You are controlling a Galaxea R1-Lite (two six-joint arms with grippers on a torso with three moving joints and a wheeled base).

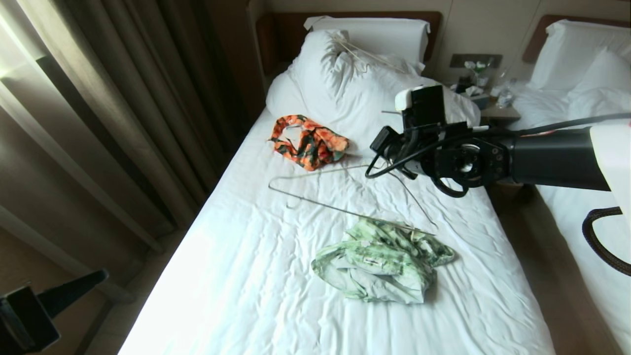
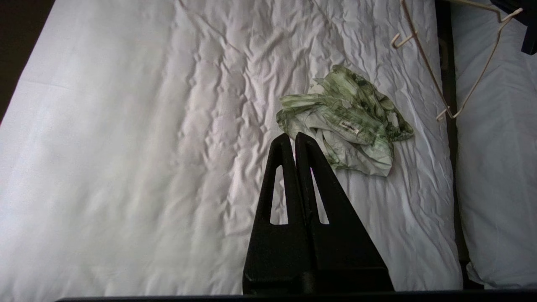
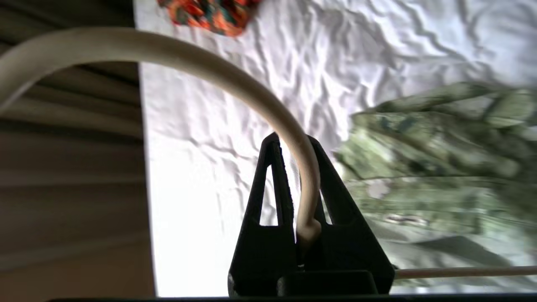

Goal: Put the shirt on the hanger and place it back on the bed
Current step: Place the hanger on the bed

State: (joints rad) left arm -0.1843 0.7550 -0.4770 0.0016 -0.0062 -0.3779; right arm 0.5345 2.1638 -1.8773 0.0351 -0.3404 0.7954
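The shirt point(image 1: 382, 261) lies crumpled in a green-and-white heap on the bed point(image 1: 246, 276), toward the foot end and nearer the right-hand edge, its neck label facing up. Nothing grips it. Just above it hangs the hanger point(image 1: 315, 199), the thin cream triangle lifted off the sheet and tipped, one corner out over the middle of the mattress and the long bar slanting down to the top of the shirt, where it seems to brush the fabric, though from the head view that contact is hard to call.

The right gripper point(image 3: 293, 144) has the hanger: in the wrist view its two black fingers point(image 3: 268, 184) are clamped on the curved hook, the cream wire running right between them. That arm reaches in from the right side, across the bed's upper half.

The left gripper point(image 2: 295, 136) hovers out by the bed's left edge, well away from the shirt, its fingers pressed together with nothing between them.

Further up the bed, an orange, black and teal garment point(image 1: 309, 140) sits bunched below the duvet point(image 1: 345, 84), which is piled against the pillow point(image 1: 374, 34) and the dark headboard point(image 1: 276, 34). Curtains point(image 1: 98, 113) hang along the left side; a second white bed point(image 1: 586, 79) stands off to the right.
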